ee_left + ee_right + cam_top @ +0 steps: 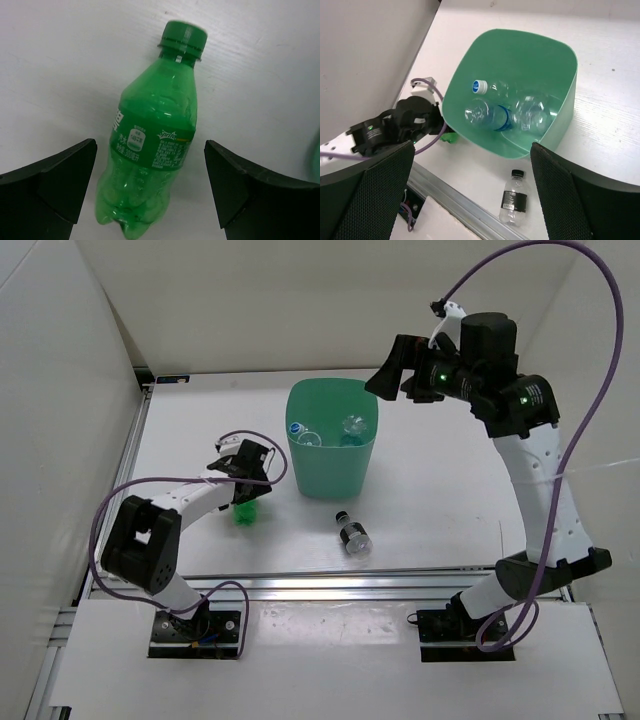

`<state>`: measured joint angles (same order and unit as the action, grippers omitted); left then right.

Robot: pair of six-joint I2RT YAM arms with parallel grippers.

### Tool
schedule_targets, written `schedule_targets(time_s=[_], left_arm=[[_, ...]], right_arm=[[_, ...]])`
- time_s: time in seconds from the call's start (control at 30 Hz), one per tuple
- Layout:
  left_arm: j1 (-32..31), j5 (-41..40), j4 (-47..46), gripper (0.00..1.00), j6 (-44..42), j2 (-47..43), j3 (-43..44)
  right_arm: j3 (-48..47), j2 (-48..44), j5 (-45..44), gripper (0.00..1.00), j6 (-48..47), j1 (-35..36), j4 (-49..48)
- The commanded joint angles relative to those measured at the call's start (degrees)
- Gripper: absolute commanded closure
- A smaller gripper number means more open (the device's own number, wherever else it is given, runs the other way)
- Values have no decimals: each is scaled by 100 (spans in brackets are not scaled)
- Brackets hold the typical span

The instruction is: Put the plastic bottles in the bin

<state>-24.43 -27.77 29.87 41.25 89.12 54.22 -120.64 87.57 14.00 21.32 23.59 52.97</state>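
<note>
A green bottle [152, 135] lies on the white table between the spread fingers of my left gripper [150, 144], which is open and not touching it. From above, the left gripper [244, 488] hangs over this green bottle [246, 512], left of the mint-green bin [333, 475]. Three clear bottles lie inside the bin [560, 115]: one with a white-blue cap [492, 89], one blue-labelled [487, 116] and one plain [532, 111]. A short dark-capped bottle [514, 201] lies on the table in front of the bin. My right gripper [395, 375] is open and empty, high over the bin's back right rim.
White walls close in the table on the left, back and right. An aluminium rail [330, 585] runs along the near edge. The left arm's purple cable [255, 440] loops close to the bin's left side.
</note>
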Motion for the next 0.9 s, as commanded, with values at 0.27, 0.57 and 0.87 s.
schedule_targets(time_s=[0.27, 0.57, 0.87], left_arm=[[17, 219, -262, 60, 357, 264, -333], [17, -34, 132, 78, 59, -491, 509], [-747, -1468, 186, 78, -1188, -90, 4226]], right_arm=[[269, -100, -20, 0, -207, 5, 91], [550, -205, -73, 0, -207, 5, 91], [550, -205, -310, 0, -207, 5, 91]])
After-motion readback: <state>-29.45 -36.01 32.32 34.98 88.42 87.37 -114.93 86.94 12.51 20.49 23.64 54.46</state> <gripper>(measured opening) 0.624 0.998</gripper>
